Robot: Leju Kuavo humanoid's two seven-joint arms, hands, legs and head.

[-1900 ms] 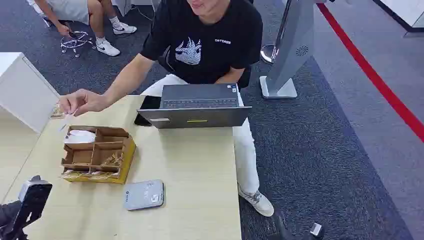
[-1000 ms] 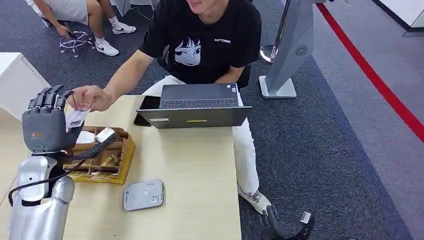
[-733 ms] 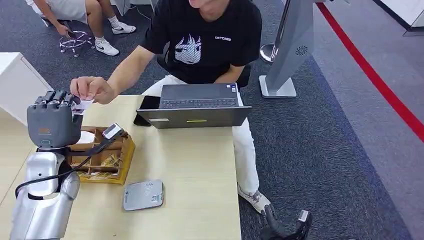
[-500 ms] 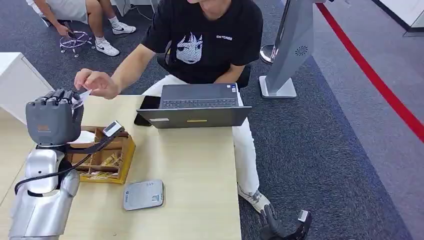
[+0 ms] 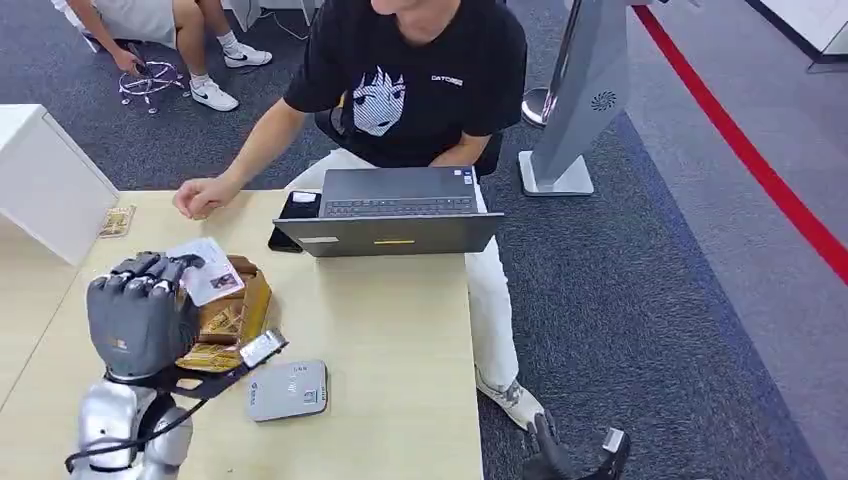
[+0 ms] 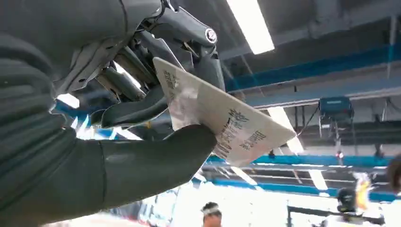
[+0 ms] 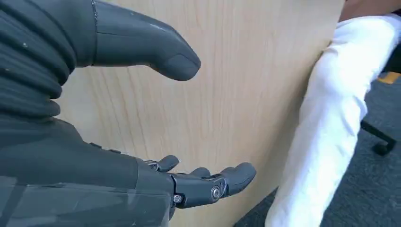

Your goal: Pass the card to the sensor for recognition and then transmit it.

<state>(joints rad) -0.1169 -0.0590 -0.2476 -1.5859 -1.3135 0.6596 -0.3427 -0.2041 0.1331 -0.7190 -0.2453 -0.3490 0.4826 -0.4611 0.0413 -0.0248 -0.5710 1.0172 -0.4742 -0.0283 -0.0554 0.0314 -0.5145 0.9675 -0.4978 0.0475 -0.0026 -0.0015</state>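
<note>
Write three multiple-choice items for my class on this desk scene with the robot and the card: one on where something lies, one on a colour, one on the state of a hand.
1. Where does the grey sensor pad lie?
A. On the laptop
B. On the table, nearer the robot than the cardboard organizer
C. On the floor

2. What colour is the stripe on the carpet?
A. Red
B. Yellow
C. Green

3. What is the left hand doing?
A. Hanging open with nothing in it
B. Pressing the laptop keys
C. Holding the card

Answers:
1. B: the pad sits on the table, just on the robot's side of the cardboard organizer.
2. A: the red stripe runs across the grey carpet.
3. C: the left hand holds the card, pinched between thumb and fingers in the left wrist view.
</note>
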